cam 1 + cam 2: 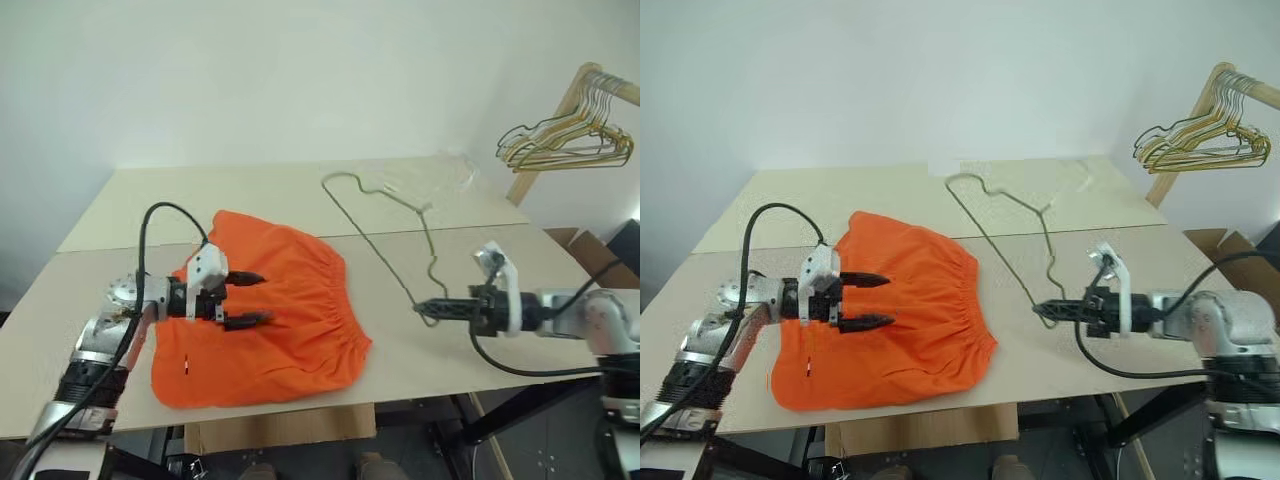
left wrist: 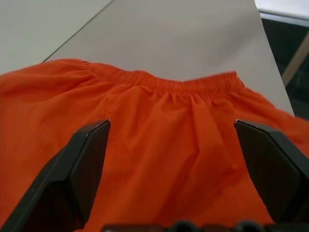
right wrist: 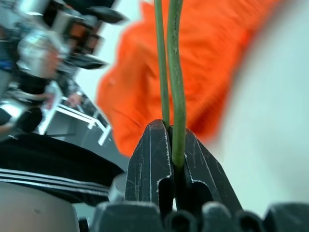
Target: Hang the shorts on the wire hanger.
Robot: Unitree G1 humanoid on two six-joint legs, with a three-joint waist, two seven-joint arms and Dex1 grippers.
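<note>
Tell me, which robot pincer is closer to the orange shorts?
Left. The left pincer hovers open right over the orange shorts. The right pincer sits off to their side over the table, shut on the wire hanger.

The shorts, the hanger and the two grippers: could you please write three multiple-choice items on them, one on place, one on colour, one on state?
1. Where do the shorts lie?
A. flat on the table
B. on the floor
C. over the rack

2. What colour are the shorts?
A. blue
B. orange
C. white

3. What is the right gripper doing?
A. standing open
B. shut on the shorts
C. shut on the wire hanger

Key: 1 A, they spread on the tabletop; 2 B, the fabric is bright orange; 3 C, the right wrist view shows the wire pinched between its fingers, while the left gripper stands open over the shorts.
</note>
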